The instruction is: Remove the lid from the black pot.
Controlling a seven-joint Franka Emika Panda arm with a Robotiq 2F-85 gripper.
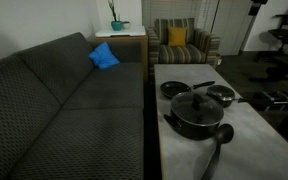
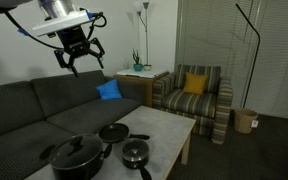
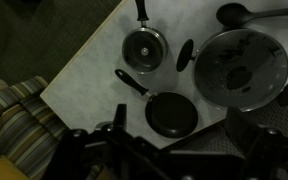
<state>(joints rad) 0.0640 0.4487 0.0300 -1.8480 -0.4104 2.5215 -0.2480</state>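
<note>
The large black pot [image 1: 191, 126] stands on the pale table, near its edge by the couch, and shows in both exterior views [image 2: 74, 168]. The round glass lid [image 1: 195, 103] with a dark knob sits on it [image 2: 76, 151]. In the wrist view the lid [image 3: 242, 68] is at the upper right, with a pot side handle [image 3: 187, 54] beside it. My gripper [image 2: 79, 57] is open and empty, high above the table and well away from the pot. Its dark fingers frame the bottom of the wrist view [image 3: 179, 112]. It is barely in frame in the exterior view that shows the blue cushion at the top.
Two small long-handled black pans [image 3: 171, 113] [image 3: 144, 47] lie on the table [image 1: 249, 135] beside the pot. A black ladle [image 1: 219, 140] lies by the pot. A dark couch [image 1: 54, 110] runs along the table. A striped armchair [image 2: 199, 95] stands beyond.
</note>
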